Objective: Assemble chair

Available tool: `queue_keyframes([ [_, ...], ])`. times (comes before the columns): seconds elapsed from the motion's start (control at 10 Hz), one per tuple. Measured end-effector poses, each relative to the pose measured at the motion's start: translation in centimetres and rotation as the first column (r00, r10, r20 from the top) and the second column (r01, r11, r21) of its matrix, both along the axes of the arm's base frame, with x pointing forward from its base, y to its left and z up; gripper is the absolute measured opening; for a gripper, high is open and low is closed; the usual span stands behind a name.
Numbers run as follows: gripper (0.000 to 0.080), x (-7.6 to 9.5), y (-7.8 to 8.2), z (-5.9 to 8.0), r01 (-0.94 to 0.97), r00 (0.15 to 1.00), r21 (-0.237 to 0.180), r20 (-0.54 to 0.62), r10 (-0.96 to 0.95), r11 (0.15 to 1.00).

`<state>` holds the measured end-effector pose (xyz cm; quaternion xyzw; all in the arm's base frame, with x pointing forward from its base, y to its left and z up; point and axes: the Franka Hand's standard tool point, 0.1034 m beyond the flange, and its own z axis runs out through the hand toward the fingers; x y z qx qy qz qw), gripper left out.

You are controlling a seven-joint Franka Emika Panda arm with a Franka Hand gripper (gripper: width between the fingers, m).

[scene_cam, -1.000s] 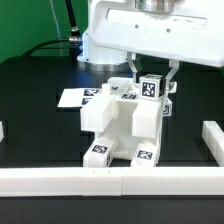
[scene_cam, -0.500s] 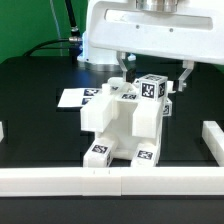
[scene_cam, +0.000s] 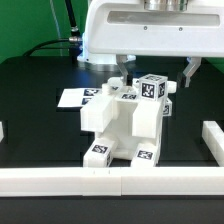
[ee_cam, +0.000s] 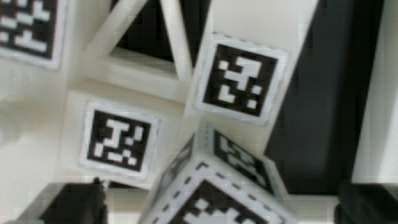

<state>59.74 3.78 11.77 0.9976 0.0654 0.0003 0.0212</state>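
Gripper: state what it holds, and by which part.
Nothing is held. The gripper stands open, its jaws apart on either side of the chair top, touching nothing.

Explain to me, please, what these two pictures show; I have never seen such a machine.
The big glossy white body at the top is a robot arm. One picture comes from a camera standing off the arm, the other from a camera on its wrist, looking down very close. On the black table stands a blocky white plastic chair, partly assembled, covered with black-and-white square tags. A thin flat white marker board lies behind it. The arm's two-finger claw hangs open above the chair, one finger on each side, and holds nothing.
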Motion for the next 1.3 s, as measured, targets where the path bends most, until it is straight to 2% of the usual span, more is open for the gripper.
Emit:
queue_keyframes([
  [0.4, 0.0649, -0.03, 0.13, -0.01, -0.241, 0.971, -0.009, -0.014, 0.241, 0.971],
  [0.8, 0.0649, -0.02, -0.34, -0.01, -0.509, 0.860, -0.022, -0.038, 0.508, 0.860],
  [0.9, 0.0649, -0.01, -0.45, -0.01, -0.554, 0.832, -0.025, -0.044, 0.553, 0.832],
  [1.0, 0.0649, -0.02, -0.45, -0.01, -0.536, 0.844, -0.025, -0.043, 0.535, 0.844],
  [1.3, 0.0284, -0.03, -0.48, -0.03, -0.508, 0.861, -0.026, -0.041, 0.507, 0.861],
])
